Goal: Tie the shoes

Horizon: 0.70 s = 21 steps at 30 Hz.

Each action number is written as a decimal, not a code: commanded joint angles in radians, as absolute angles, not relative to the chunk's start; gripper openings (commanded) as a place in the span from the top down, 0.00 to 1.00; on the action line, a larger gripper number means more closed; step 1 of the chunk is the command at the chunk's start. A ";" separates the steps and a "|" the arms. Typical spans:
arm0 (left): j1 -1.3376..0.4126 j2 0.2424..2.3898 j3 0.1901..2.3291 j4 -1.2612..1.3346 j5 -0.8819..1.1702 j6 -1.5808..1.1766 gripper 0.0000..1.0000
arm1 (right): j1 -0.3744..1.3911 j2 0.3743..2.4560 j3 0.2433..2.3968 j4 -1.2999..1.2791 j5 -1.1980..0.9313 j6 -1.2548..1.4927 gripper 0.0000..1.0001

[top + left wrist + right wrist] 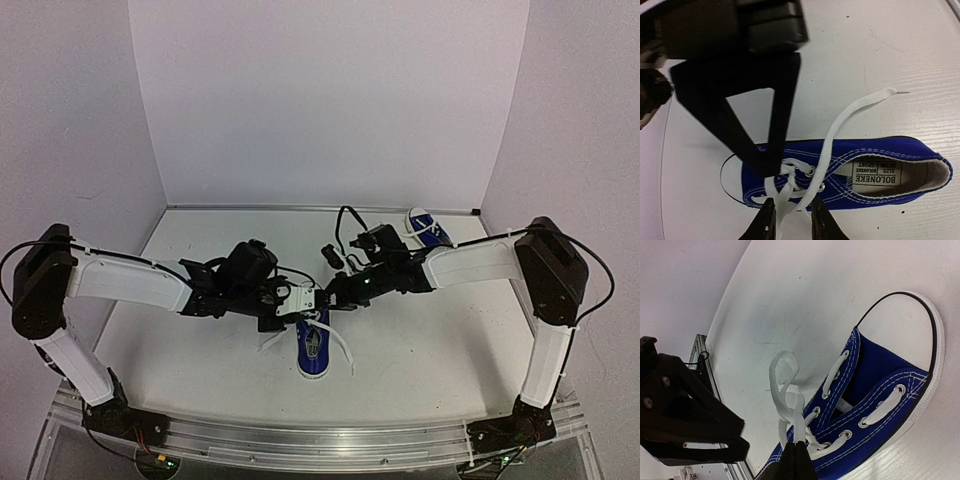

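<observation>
One blue shoe (pixel 314 352) lies mid-table with its heel toward the arm bases, and both grippers meet over its laces. My right gripper (pixel 797 452) is shut on a white lace loop (pixel 782 371) just above the eyelets of the shoe (pixel 880 390). In the left wrist view, my left gripper (pixel 792 222) stands over the side of the shoe (pixel 870 155). Its jaws are a little apart, with lace strands (pixel 785 202) running between them. One loose lace end (pixel 855 111) trails across the table. The right gripper's fingers (pixel 760 150) reach down to the knot. A second shoe (pixel 428 229) sits at the back right.
White walls close the table (pixel 430 350) on three sides. An aluminium rail (pixel 320 440) runs along the near edge between the arm bases. A loose lace (pixel 343 347) lies beside the near shoe on its right.
</observation>
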State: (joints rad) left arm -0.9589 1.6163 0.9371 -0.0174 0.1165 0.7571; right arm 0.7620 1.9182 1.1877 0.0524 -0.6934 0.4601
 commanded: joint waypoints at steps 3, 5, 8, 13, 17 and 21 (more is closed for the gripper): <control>-0.975 1.674 1.008 -0.106 0.088 0.842 0.80 | 0.758 1.904 1.190 0.092 -0.716 0.468 1.00; -0.976 1.680 1.010 -0.108 0.083 0.842 0.81 | 0.758 1.904 1.190 0.092 -0.718 0.468 1.00; -0.976 1.690 1.017 -0.111 0.073 0.844 0.83 | 0.758 1.904 1.192 0.092 -0.721 0.468 1.00; -0.976 1.702 1.028 -0.106 0.049 0.841 0.89 | 0.758 1.905 1.193 0.092 -0.724 0.468 1.00; -0.978 1.707 1.035 -0.102 0.033 0.834 0.94 | 0.758 1.906 1.195 0.093 -0.728 0.468 1.00; -0.986 1.693 1.022 -0.091 0.024 0.839 0.86 | 0.758 1.907 1.195 0.094 -0.730 0.469 1.00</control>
